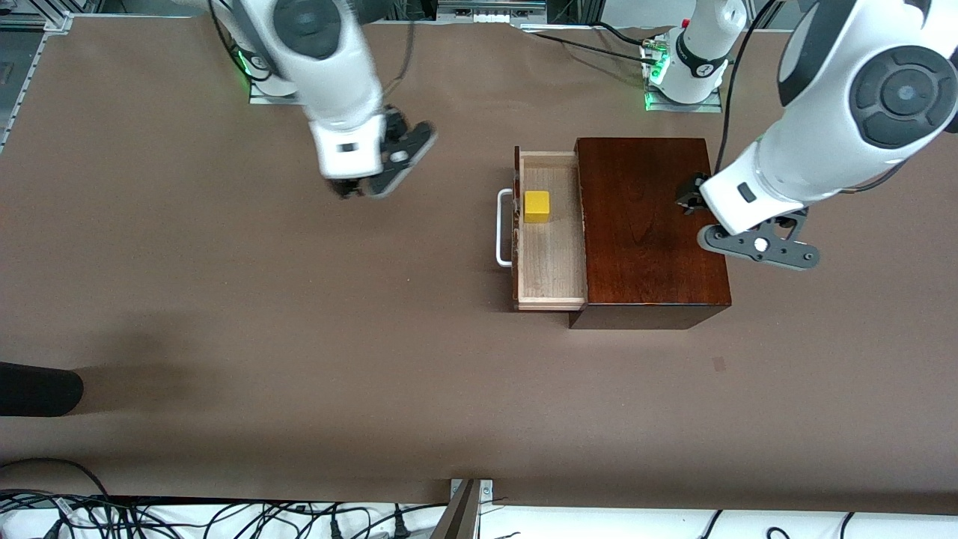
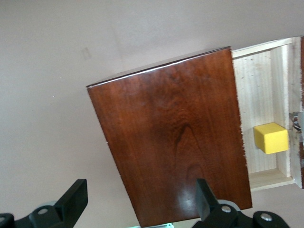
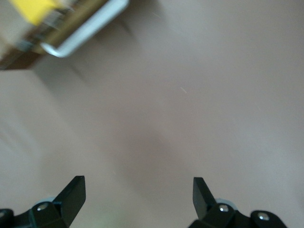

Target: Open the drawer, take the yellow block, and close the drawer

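the drawer stood pulled out, so the block lay exposed inside it. the right gripper hung over bare table beside the handle, fingers spread, empty. the left gripper hung open over the box.

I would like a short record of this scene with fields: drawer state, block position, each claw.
drawer: pulled open from the wooden box, white handle toward the right arm's end of the table
yellow block: inside the drawer, at its end farther from the front camera
left claw: open, empty, over the wooden box
right claw: open, empty, over bare table, apart from the handle
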`<state>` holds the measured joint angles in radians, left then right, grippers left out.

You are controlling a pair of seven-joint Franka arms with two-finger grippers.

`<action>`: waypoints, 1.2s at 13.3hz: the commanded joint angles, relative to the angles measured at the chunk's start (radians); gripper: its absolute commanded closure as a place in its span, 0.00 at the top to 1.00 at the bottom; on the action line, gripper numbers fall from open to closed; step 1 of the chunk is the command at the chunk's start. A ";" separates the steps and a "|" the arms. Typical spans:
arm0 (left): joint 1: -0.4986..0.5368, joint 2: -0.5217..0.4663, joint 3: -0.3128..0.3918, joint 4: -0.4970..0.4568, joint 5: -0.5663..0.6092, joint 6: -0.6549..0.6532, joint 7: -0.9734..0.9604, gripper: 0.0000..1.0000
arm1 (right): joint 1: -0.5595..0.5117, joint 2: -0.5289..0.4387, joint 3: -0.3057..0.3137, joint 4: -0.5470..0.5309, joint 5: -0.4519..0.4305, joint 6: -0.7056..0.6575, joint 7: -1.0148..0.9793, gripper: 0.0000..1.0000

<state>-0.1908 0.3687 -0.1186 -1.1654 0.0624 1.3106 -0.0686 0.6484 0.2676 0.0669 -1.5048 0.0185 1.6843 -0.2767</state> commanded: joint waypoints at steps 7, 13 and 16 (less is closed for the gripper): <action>0.218 -0.112 0.025 -0.155 -0.064 0.071 0.201 1.00 | 0.247 0.297 0.021 0.255 -0.046 0.236 -0.056 1.00; 0.165 -0.393 0.128 -0.536 -0.104 0.294 0.184 1.00 | 0.292 0.395 0.019 0.259 -0.150 0.285 -0.226 1.00; 0.166 -0.384 0.122 -0.533 -0.089 0.294 0.181 1.00 | 0.304 0.430 0.018 0.264 -0.157 0.298 -0.225 1.00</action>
<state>-0.0093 0.0010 -0.0095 -1.6604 -0.0298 1.5733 0.1133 0.9369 0.6636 0.0913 -1.2827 -0.1243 1.9856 -0.4872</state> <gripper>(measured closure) 0.000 0.000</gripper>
